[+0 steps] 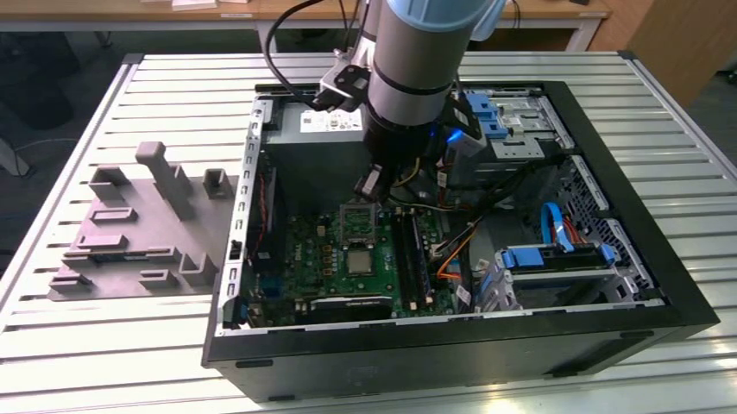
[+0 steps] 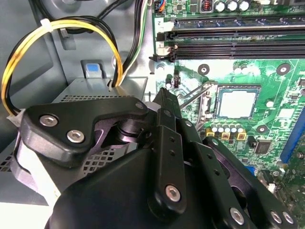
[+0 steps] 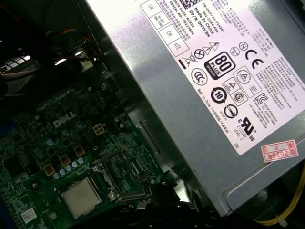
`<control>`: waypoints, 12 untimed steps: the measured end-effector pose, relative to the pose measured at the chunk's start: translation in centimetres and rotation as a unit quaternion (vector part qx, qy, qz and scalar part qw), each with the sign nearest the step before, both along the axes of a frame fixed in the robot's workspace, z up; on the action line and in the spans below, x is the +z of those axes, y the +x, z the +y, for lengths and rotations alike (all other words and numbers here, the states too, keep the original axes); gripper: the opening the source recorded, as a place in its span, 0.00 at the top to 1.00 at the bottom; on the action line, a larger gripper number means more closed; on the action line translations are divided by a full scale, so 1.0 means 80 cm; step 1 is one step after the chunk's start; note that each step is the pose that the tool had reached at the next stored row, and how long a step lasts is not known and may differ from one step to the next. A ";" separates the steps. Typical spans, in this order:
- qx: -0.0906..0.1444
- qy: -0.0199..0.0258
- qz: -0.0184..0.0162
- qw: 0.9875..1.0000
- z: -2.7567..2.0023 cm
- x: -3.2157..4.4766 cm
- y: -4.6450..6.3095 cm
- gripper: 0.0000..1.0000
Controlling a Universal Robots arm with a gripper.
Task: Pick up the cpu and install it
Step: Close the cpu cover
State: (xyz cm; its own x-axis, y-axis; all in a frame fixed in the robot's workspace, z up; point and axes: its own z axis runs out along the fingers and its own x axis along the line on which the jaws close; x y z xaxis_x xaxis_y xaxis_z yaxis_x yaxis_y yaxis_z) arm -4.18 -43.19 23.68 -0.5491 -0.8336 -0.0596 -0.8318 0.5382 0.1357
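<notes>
So the setup sits on a slatted white tabletop [image 1: 138,345], with an open black computer case [image 1: 461,345] lying on its side and a grey moulded tray [image 1: 133,228] parked just beside it, toward the exterior view's left. The tray has raised plastic blocks sticking up from it.

Inside the case there's the green circuit board [image 1: 345,259], a grey metal power supply box [image 3: 200,95] with a white label, a bundle of yellow and black cables [image 2: 62,33], and some blue drive brackets [image 1: 553,254] over on the exterior view's right.

The cpu [image 2: 237,103] is already lying flat in the socket on the board, silvery top facing up, with the metal socket frame [image 3: 121,179] flipped open next to it. You can spot it in both wrist views [image 3: 81,196], and in the exterior view [image 1: 359,260] it's the small pale square in the middle of the board.

The arm [image 1: 420,78] comes down into the case near the power supply, above the top part of the board. The end effector [image 2: 164,95] hangs close to the socket but apart from the chip and holds nothing. It's clenched shut.
</notes>
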 end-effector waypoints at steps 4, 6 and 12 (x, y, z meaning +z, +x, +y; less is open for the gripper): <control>0.003 -0.001 0.000 1.000 0.0000 0.0008 0.000 0.89; 0.005 -0.001 0.000 1.000 0.0000 0.0011 0.000 0.89; 0.008 -0.002 0.000 1.000 0.0000 0.0020 0.000 0.89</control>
